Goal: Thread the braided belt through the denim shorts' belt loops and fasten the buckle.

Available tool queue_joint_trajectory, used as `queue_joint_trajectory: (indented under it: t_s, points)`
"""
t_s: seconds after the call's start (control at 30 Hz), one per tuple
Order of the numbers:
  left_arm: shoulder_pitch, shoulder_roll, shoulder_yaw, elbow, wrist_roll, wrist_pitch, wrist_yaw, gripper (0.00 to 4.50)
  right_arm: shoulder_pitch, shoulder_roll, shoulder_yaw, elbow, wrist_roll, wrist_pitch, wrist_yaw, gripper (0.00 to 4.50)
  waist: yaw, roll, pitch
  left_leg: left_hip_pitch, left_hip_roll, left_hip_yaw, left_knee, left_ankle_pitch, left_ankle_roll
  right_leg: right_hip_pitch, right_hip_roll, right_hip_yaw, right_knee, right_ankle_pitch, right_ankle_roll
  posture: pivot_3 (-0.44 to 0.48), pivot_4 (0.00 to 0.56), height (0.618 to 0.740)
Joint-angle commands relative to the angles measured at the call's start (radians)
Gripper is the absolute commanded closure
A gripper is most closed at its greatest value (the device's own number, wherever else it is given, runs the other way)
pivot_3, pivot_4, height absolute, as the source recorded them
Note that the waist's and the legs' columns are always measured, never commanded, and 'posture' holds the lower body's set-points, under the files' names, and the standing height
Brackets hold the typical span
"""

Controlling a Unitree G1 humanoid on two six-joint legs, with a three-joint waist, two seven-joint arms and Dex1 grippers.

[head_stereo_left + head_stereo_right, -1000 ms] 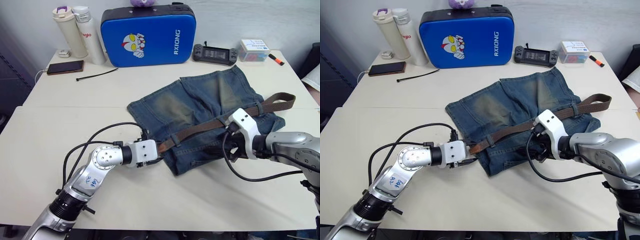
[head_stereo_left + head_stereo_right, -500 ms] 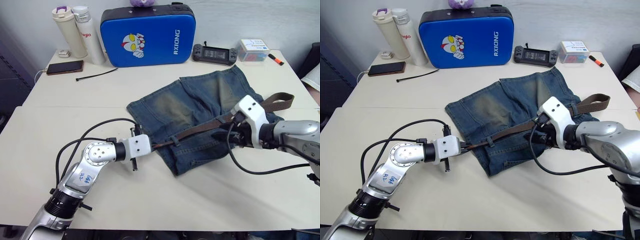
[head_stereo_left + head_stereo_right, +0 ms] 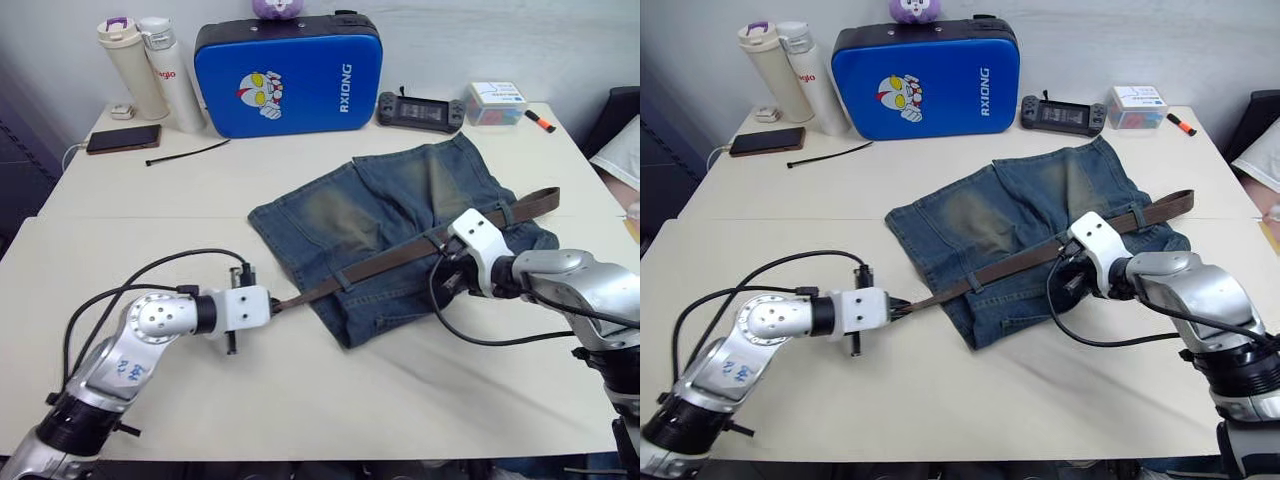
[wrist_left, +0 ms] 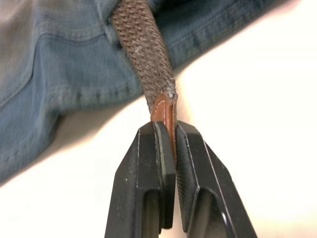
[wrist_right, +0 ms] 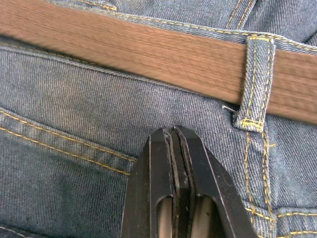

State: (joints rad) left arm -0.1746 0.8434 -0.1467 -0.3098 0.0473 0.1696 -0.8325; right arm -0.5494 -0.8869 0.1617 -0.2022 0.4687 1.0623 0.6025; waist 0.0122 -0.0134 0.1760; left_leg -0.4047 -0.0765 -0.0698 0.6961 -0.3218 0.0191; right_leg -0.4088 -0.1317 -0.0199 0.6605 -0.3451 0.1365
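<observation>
The denim shorts [image 3: 380, 215] lie flat mid-table, waistband toward me. The braided belt [image 3: 400, 258] runs slantwise along the waistband, under belt loops [image 3: 343, 281], and its far end reaches past the shorts' right side [image 3: 545, 195]. My left gripper [image 4: 167, 128] is shut on the belt's tan leather tip, just off the shorts' left corner [image 3: 272, 304]. My right gripper [image 5: 173, 131] is shut, its tips resting on the denim just below the belt, beside one belt loop [image 5: 252, 84]. I cannot make out the buckle.
At the back of the table stand a blue case [image 3: 290, 72], two bottles [image 3: 150, 70], a phone [image 3: 117, 138], a black cable tie [image 3: 190, 152], a game console [image 3: 420, 108] and a small box [image 3: 497, 102]. Bare tabletop [image 3: 330, 400] lies in front of the shorts.
My left gripper closed on the belt tip and drew it leftward, sliding the belt through the loops so its right end shortened. My right gripper shut on the waistband area.
</observation>
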Motion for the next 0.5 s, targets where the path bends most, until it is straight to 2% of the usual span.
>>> queue_joint_trajectory:
  t_s: [0.03,0.13,0.27,0.37,0.5]
  points:
    - [0.131,0.115,0.181,0.069,-0.003,-0.014,-0.020,4.50,-0.027,0.007,0.054,0.082,-0.064,0.002,0.024,4.44,-0.008,0.000,-0.001,0.000,0.000,0.000,0.000,0.000,0.000,0.000,0.000,0.001,0.000,0.000,0.000,0.000,0.150,0.677]
    - [0.265,0.173,0.296,0.060,-0.031,-0.019,-0.056,4.50,-0.069,0.011,0.091,0.119,-0.094,-0.017,0.063,4.44,-0.016,0.001,-0.002,0.001,0.001,0.000,-0.001,-0.001,-0.001,0.000,0.000,0.002,0.000,-0.001,-0.003,0.000,0.150,0.677]
    - [0.514,0.213,0.498,0.037,-0.055,0.036,-0.139,4.50,-0.139,0.033,0.146,0.173,-0.132,-0.045,0.125,4.44,-0.026,0.002,-0.002,0.001,0.002,0.000,-0.003,-0.001,-0.002,-0.001,0.000,0.002,0.000,-0.002,-0.004,0.000,0.150,0.677]
    - [0.663,0.192,0.652,0.017,-0.071,0.099,-0.171,4.50,-0.183,0.054,0.179,0.216,-0.161,-0.068,0.166,4.44,-0.041,0.004,-0.003,0.002,0.003,0.000,-0.004,-0.002,-0.002,-0.001,0.000,0.002,0.001,-0.003,-0.006,0.000,0.150,0.677]
    - [0.770,0.142,0.803,-0.037,-0.107,0.154,-0.194,4.50,-0.232,0.083,0.221,0.272,-0.210,-0.111,0.216,4.44,-0.048,0.005,-0.004,0.004,0.004,0.002,-0.007,-0.002,-0.003,-0.001,0.000,0.002,0.001,-0.004,-0.007,0.000,0.150,0.677]
